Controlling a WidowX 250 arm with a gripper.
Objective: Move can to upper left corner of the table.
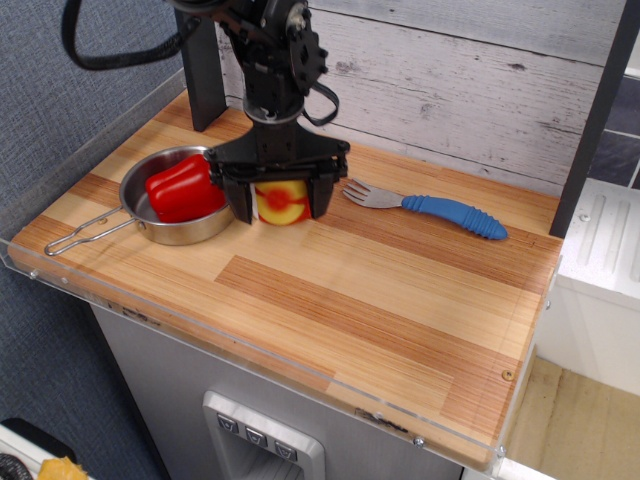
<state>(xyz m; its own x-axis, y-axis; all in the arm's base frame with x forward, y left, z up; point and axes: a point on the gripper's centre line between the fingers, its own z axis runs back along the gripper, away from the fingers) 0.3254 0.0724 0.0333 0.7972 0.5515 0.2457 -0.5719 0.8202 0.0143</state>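
The can (282,204), with its yellow-and-red label, sits between the two black fingers of my gripper (281,202) near the middle-left of the wood-plank table (400,290). The gripper is shut on the can. The can's lid is hidden under the gripper body. The can is just right of the steel pan. I cannot tell whether it touches the table or hangs just above it.
A steel pan (160,215) with a red pepper (184,189) and a wire handle lies to the left of the can. A blue-handled fork (430,205) lies to the right. A dark post (203,75) stands at the table's back left corner.
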